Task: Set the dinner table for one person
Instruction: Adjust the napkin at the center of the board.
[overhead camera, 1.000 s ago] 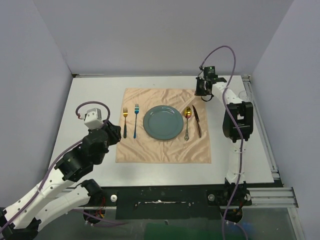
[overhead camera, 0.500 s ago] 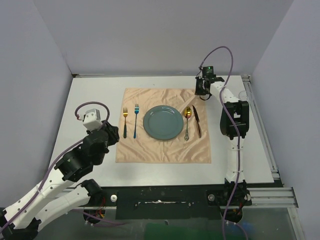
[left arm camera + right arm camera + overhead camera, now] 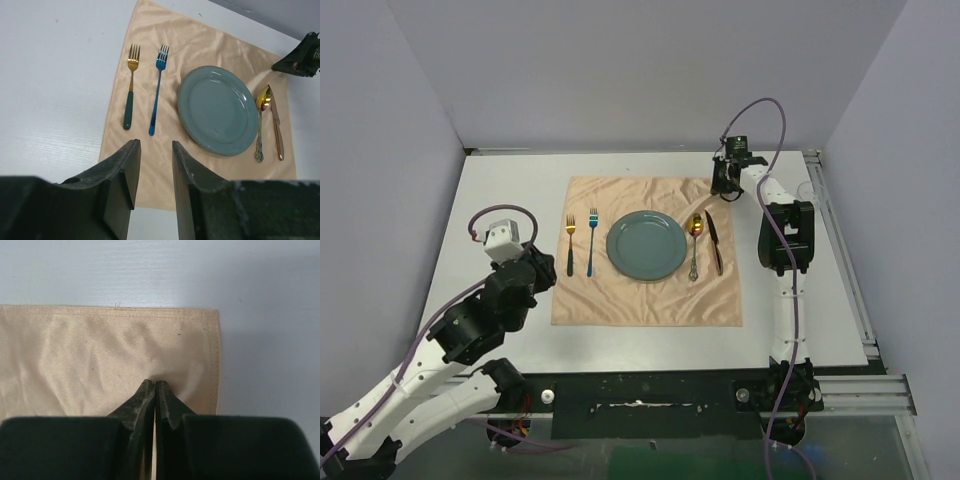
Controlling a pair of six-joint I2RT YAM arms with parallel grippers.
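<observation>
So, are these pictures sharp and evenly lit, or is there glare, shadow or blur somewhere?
Top external view: soft, even light, no glare, the table and plate sharp. Left wrist view: the left gripper has dark, slightly blurred fingers; the gold spoon glints. Right wrist view: the cloth weave is sharp; a soft shadow darkens the table on the right.

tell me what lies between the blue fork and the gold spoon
The teal plate, on the peach cloth, lies between the blue fork and the gold spoon; the top view shows it.
</observation>
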